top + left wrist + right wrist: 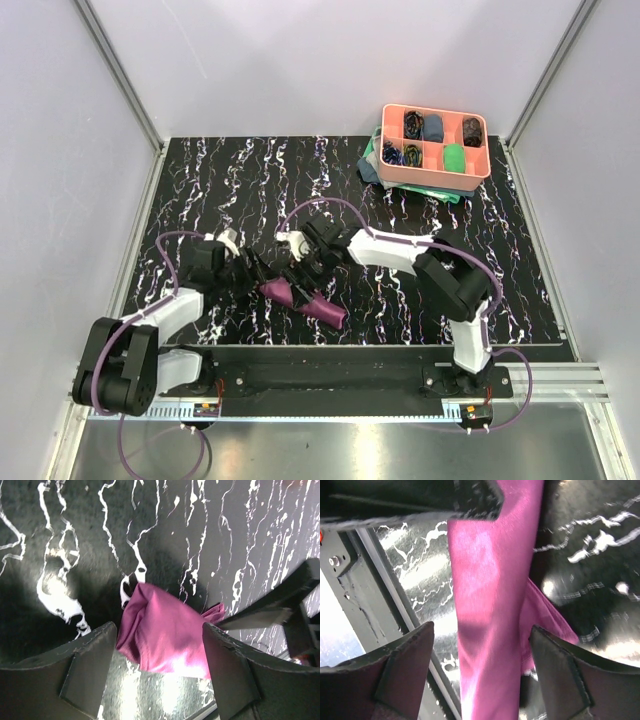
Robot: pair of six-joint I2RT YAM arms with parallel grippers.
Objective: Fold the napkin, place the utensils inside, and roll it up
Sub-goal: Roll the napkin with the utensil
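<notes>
Napkin: plum-purple cloth, plain, with a satin sheen; gathered into a long narrow bundle; it lies slantwise on the black, white-veined table, lower centre of the overhead frame, upper end to the left, lower end to the right.

In my left wrist view the napkin shows one blunt folded end at the centre of the frame, with a small corner poking out to the right. In my right wrist view it runs as a smooth band from top to bottom of the frame, with a loose flap at lower right.

Left gripper: jaws spread wide, one on either side of the bundle's upper end, gripping nothing that I can see.

Right gripper: jaws likewise spread, straddling the band with a gap on each side.

Tray: salmon-pink, divided into compartments, upper right of the overhead frame; it sits on a crumpled teal-green cloth. One lower compartment holds a bright green roll; the others hold dark rolls, too small for me to tell apart.
</notes>
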